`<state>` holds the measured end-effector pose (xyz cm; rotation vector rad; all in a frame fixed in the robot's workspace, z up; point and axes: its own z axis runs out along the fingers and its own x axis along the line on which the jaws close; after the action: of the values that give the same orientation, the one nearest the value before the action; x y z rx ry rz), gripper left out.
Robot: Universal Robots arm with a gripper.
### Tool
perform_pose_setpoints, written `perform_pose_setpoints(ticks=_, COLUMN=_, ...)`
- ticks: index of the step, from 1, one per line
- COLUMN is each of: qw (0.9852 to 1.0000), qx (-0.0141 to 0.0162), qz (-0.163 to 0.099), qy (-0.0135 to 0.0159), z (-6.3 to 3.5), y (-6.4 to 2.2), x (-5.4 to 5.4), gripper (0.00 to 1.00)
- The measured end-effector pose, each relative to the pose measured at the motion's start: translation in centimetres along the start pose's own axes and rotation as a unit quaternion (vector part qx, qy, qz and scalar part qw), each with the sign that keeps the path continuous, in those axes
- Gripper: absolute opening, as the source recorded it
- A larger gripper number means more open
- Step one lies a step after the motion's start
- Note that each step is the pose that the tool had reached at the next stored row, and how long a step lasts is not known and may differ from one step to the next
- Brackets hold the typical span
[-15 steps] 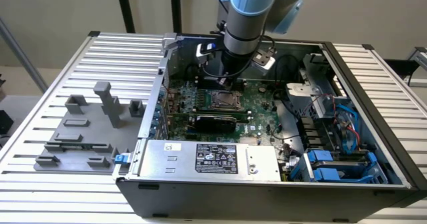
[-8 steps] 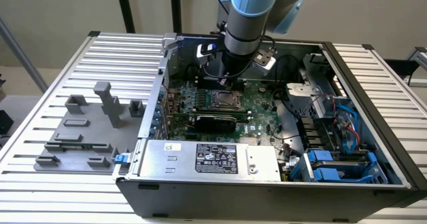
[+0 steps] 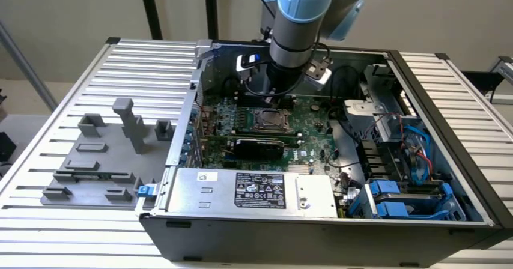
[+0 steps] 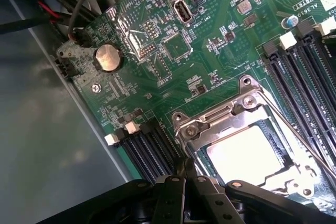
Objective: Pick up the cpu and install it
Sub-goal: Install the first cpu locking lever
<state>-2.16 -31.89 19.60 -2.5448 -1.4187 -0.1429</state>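
The cpu (image 4: 247, 153) lies flat inside the motherboard socket, its silvery-white top plate showing through the metal frame (image 4: 210, 119). My gripper (image 4: 187, 174) hovers just beside the socket's edge, with its dark fingers pressed together and nothing between them. In the exterior view the arm (image 3: 292, 35) reaches down into the open computer case, its lower end just behind the socket holding the cpu (image 3: 267, 119).
Black memory slots (image 4: 304, 72) flank the socket, and a coin battery (image 4: 107, 57) sits on the green board. Cables (image 4: 58, 17) run along the case wall. A power supply (image 3: 252, 191) fills the case front. Grey fixture blocks (image 3: 104, 155) stand at the exterior view's left.
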Motion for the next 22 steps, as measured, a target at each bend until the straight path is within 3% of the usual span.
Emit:
perform_pose_setpoints(ticks=7, qw=0.9999, qx=0.0018, qz=-0.01, qy=0.0063, z=0.1, y=0.08, x=-0.1, gripper=0.11)
perform_pose_setpoints(ticks=13, qw=0.9998, qx=0.0054, qz=-0.012, qy=0.0118, z=0.05, y=0.08, x=-0.1, gripper=0.11)
perform_pose_setpoints(ticks=22, qw=0.9998, qx=0.0061, qz=-0.012, qy=0.0122, z=-1.72, y=0.21, x=-0.4, gripper=0.11)
